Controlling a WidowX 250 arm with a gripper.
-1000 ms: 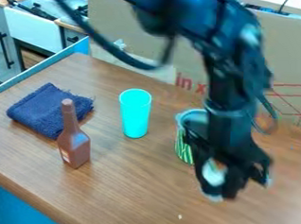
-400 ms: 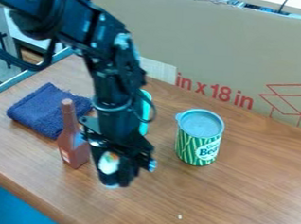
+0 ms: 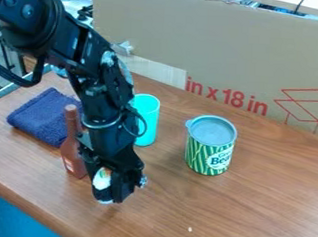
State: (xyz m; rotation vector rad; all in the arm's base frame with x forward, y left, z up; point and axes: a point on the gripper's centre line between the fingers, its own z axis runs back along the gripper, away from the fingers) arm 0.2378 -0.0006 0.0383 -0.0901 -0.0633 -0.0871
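The black gripper (image 3: 111, 193) hangs low over the wooden table, left of centre, with its fingers closed around a small white thing (image 3: 102, 178) that has patches of orange and green. Just left of the gripper a brown bottle (image 3: 71, 153) stands upright, its right side partly hidden by the arm. Behind the arm is an upright turquoise cup (image 3: 146, 117). A folded dark blue cloth (image 3: 40, 118) lies at the back left, beyond the bottle. Right of the gripper, at some distance, stands a green-striped can (image 3: 210, 152) with a grey top.
A tall cardboard panel (image 3: 218, 48) with red print borders the back of the wooden table (image 3: 250, 215). A blue surface (image 3: 9, 215) lies beyond the front left table edge. A tiny white speck (image 3: 190, 229) is near the front.
The gripper has swung left from in front of the can to beside the bottle, carrying the small white thing. The can has come fully into sight; the other objects have stayed put.
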